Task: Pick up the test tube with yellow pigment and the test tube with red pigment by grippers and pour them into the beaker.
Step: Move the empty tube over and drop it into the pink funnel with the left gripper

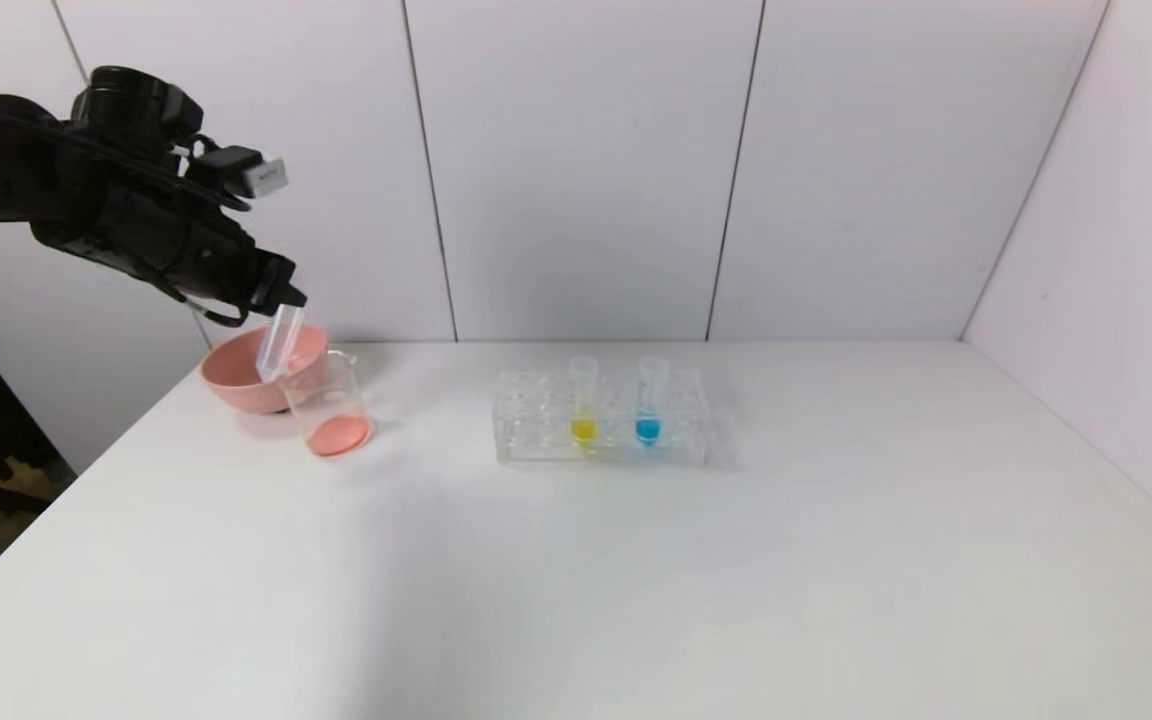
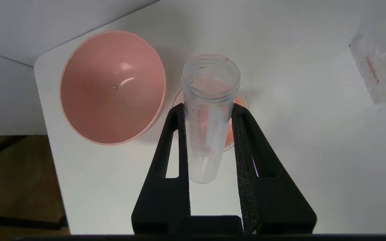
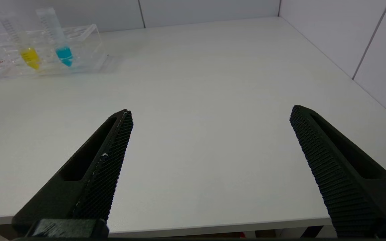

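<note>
Jaws of the left gripper point(image 2: 209, 110) clamp the emptied red-pigment test tube point(image 2: 208, 117), mouth up over the beaker point(image 1: 328, 405) below them; right gripper point(image 3: 211, 117) jaws spread wide.

No text can be read. Faint graduation marks run along the tube point(image 2: 206, 127) held between the left jaws, and the small white box point(image 1: 264, 176) above them bears an illegible label.

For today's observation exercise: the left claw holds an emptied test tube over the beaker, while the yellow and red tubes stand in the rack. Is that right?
One detail is wrong. The rack holds the yellow tube and a blue tube, not a red one, as the head view shows. The left claw does hold an emptied test tube over the beaker.
</note>
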Available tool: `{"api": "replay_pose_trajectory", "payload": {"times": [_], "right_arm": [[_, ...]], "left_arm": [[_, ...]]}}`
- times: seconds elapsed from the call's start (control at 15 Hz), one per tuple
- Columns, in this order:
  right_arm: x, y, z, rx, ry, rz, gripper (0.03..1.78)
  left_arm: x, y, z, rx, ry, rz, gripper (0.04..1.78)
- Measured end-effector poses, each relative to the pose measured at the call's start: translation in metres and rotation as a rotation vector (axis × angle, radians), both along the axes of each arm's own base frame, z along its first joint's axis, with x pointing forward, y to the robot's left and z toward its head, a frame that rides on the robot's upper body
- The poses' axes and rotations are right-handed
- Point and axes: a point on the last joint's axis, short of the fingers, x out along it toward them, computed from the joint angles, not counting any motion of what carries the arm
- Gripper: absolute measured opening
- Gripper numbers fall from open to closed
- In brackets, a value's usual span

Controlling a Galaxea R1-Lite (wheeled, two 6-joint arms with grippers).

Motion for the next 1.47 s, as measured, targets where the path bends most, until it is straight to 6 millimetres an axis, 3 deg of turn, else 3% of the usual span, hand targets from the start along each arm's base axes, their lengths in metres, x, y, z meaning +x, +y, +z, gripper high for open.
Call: {"api": "replay_pose_trajectory", "payload": {"times": [0.33,0.6,0.8,1.07,1.47], "right_arm": [[0.000,0.000,0.000,0.000,0.000,0.000,1.71],[0.000,0.000,0.000,0.000,0.000,0.000,1.71],[0.000,0.000,0.000,0.000,0.000,0.000,1.71],[0.000,0.000,0.000,0.000,0.000,0.000,1.71],[0.000,0.000,0.000,0.000,0.000,0.000,1.71]], "left_arm": [[-0.027,0.011,-0.009,-0.125,-0.219,0.229,0.42],[-0.062,0.022,-0.036,-0.129,-0.386,0.330,0.42],[-0.075,0.029,-0.053,-0.165,-0.556,0.385,0.42],[-0.051,0.034,-0.063,-0.186,-0.688,0.443,0.42],[0.038,0.043,-0.093,-0.179,-0.667,0.503,0.42]]}}
